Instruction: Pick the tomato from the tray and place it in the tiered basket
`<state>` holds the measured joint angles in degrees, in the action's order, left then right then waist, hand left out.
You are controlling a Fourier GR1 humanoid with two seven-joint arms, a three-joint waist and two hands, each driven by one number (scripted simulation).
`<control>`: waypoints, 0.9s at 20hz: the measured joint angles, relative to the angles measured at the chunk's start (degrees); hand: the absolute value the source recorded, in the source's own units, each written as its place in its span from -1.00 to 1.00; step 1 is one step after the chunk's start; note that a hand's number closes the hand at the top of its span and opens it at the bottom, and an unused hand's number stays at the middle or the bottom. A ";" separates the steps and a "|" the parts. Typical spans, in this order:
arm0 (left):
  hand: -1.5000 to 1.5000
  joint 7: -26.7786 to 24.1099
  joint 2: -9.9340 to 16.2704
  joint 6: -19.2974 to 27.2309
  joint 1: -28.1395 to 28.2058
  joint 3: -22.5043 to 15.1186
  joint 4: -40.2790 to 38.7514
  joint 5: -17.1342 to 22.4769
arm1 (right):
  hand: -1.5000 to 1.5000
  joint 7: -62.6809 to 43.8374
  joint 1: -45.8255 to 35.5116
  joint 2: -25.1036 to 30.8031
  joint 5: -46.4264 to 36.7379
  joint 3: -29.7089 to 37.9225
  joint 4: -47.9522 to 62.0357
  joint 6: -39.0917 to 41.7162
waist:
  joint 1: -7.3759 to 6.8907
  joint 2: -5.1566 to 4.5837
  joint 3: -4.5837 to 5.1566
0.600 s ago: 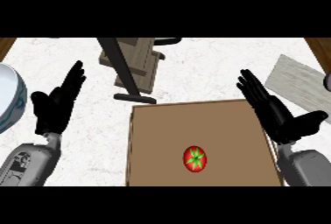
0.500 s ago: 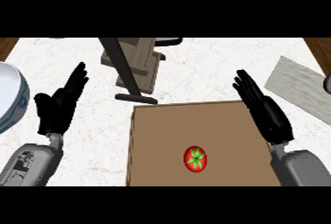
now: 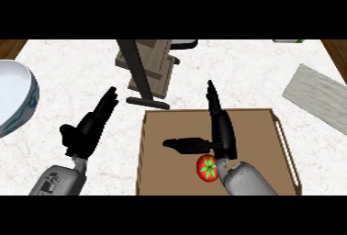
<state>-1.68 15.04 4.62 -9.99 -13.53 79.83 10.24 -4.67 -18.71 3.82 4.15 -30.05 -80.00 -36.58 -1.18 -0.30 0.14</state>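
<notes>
The right hand [image 3: 222, 131] is seen over the brown tray [image 3: 155, 179], its fingers held straight and pointing away from the robot, with the thumb spread out to its left; nothing is held by it. The tomato [image 3: 207, 167] lies on the tray just behind the palm, close beside the grey wrist, and whether it is touched by the hand cannot be told. The left hand [image 3: 86, 133] is shown open as well, fingers straight and raised, over the white marbled desk [image 3: 68, 64] to the left of the tray. To the left of the fingertips of the right hand, the tiered basket [image 3: 150, 64] stands on the desk. A white bowl [image 3: 15, 101] is seen at the far left of the left hand, and a pale board [image 3: 318, 98] lies well to the right of the right hand.
</notes>
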 measured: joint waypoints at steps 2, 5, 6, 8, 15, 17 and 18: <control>0.00 -1.81 0.24 -1.60 0.85 0.70 -1.20 0.60 | -1.00 0.78 -0.94 -1.46 -2.63 -2.69 0.23 -4.37 | 0.28 0.12 -0.04; 0.00 -3.57 -0.39 -2.05 1.67 0.59 -2.59 0.15 | -1.00 -5.62 -3.95 -0.87 -10.31 -6.53 -1.12 -7.81 | 0.97 0.42 -0.01; 0.00 -3.85 -0.35 -2.21 2.03 0.77 -2.76 0.25 | -1.00 -9.13 -5.03 -0.11 -12.97 -7.84 -1.90 -8.22 | 1.23 0.59 0.03; 0.00 -4.14 -0.61 -1.93 2.65 0.63 -2.79 -0.03 | -1.00 -15.78 -6.85 3.08 -17.06 -9.58 -3.23 -6.61 | 1.86 0.98 0.11; 0.00 -4.29 -0.14 -2.11 3.54 1.22 -3.24 0.14 | -1.00 -36.37 -13.07 13.30 -25.24 -17.01 -2.38 10.23 | 3.02 2.07 0.63; 0.00 -4.24 0.04 -2.29 3.44 1.43 -3.28 0.28 | -1.00 -42.32 -15.26 15.10 -25.93 -19.25 -3.22 16.71 | 3.09 2.22 0.67; 0.00 -3.96 -0.06 -2.25 3.18 1.46 -3.10 0.37 | -1.00 -45.43 -16.36 15.40 -25.92 -20.33 -4.01 19.94 | 3.07 2.27 0.64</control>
<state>-5.65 14.98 2.37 -6.81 -12.07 76.73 10.61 -50.10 -35.07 19.21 -21.77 -50.39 -84.01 -16.64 1.89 1.96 0.79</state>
